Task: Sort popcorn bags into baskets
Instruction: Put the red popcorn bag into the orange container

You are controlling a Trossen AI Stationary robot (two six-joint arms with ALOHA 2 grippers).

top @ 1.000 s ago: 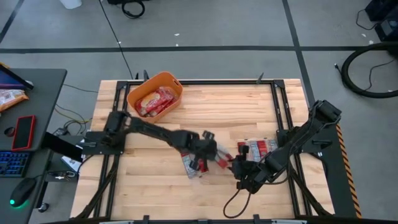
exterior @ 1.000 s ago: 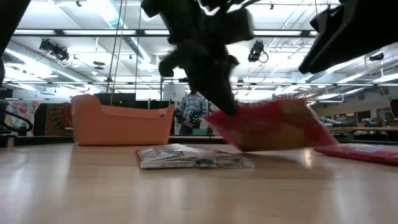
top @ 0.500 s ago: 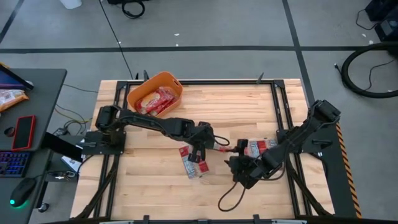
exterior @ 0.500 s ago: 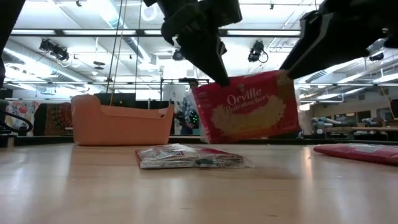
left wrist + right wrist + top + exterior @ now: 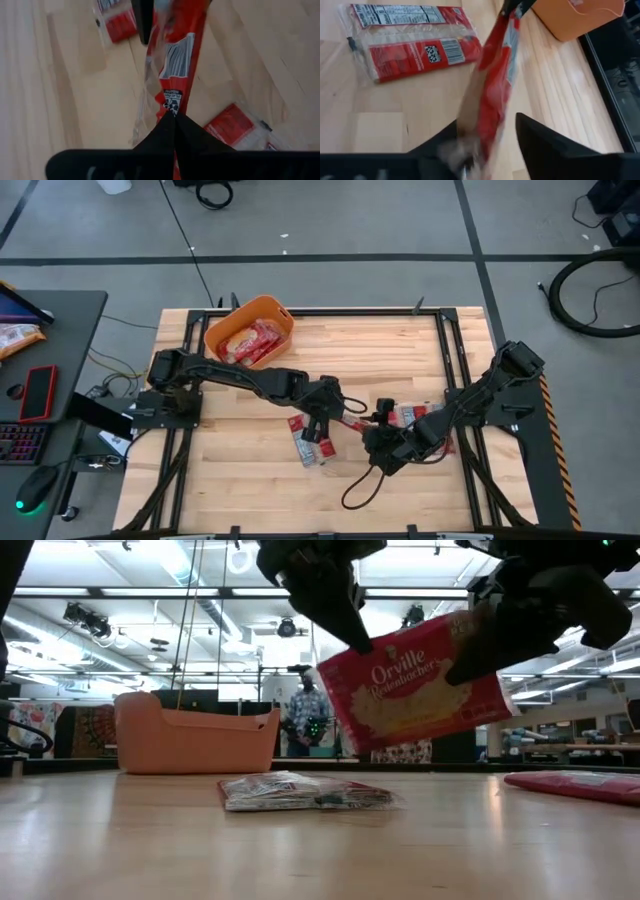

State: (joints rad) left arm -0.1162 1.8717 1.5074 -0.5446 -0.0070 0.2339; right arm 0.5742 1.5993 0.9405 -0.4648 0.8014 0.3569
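A red popcorn packet (image 5: 415,690) with white and yellow print hangs in the air between my two grippers, standing on edge and tilted. My left gripper (image 5: 350,640) is shut on its upper corner. My right gripper (image 5: 489,121) is open, with one finger on each side of the packet's other end (image 5: 485,100). Another packet (image 5: 308,442) lies flat on the table under them. More packets (image 5: 425,418) lie flat to the right. The orange basket (image 5: 215,335) stands at the table's far left with several packets inside. My left gripper pinches the packet's corner (image 5: 172,102) between its two shut fingers, coming from above and slanting down. The packet is lifted clear and hangs tilted below the fingers. My right gripper: the packet's end lies close against one finger (image 5: 451,142); whether it touches, I cannot tell.
The basket (image 5: 195,745) shows at the left of the low view. A flat packet (image 5: 305,792) lies in the middle and another (image 5: 580,785) at the right. A cable hangs in a loop from the right gripper. A person (image 5: 310,720) stands in the room behind.
The packet rose from just above the table to well clear of it and turned from lying slanted to standing on edge with its print facing the near side. My left gripper went up with it. My right gripper moved toward the far left, up to the packet's other end.
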